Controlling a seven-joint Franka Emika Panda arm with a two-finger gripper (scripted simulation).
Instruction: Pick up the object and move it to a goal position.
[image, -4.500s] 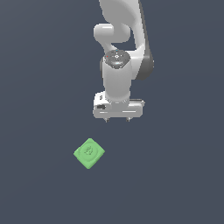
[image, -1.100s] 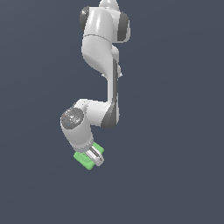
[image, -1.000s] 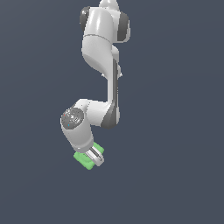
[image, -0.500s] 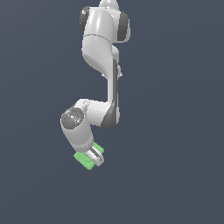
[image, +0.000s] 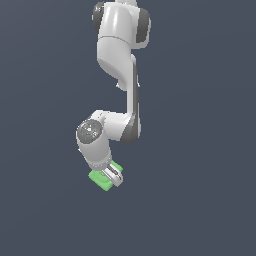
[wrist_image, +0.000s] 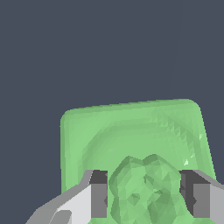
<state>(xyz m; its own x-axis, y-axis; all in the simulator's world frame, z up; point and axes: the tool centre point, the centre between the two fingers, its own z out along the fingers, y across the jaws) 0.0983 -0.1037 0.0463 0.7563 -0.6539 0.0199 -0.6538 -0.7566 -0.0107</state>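
The object (image: 98, 180) is a small light-green flat square block lying low in the exterior view, mostly covered by the arm's hand. My gripper (image: 113, 176) points down onto it, with its fingers to either side of the block's top. In the wrist view the object (wrist_image: 131, 131) fills most of the lower half of the picture. Its bumpy raised emblem sits between my gripper (wrist_image: 144, 199) fingers, and both dark pads (wrist_image: 99, 199) touch that green surface. The block's lower faces are hidden.
The white arm (image: 120, 45) rises from the hand toward the top of the exterior view, with its elbow bent above the block. Around it is only a plain dark grey surface.
Since 4.5 s ago the arm has swung down and the gripper has come onto the block. Over the last second the arm and the block have shifted slightly right and up in the exterior view.
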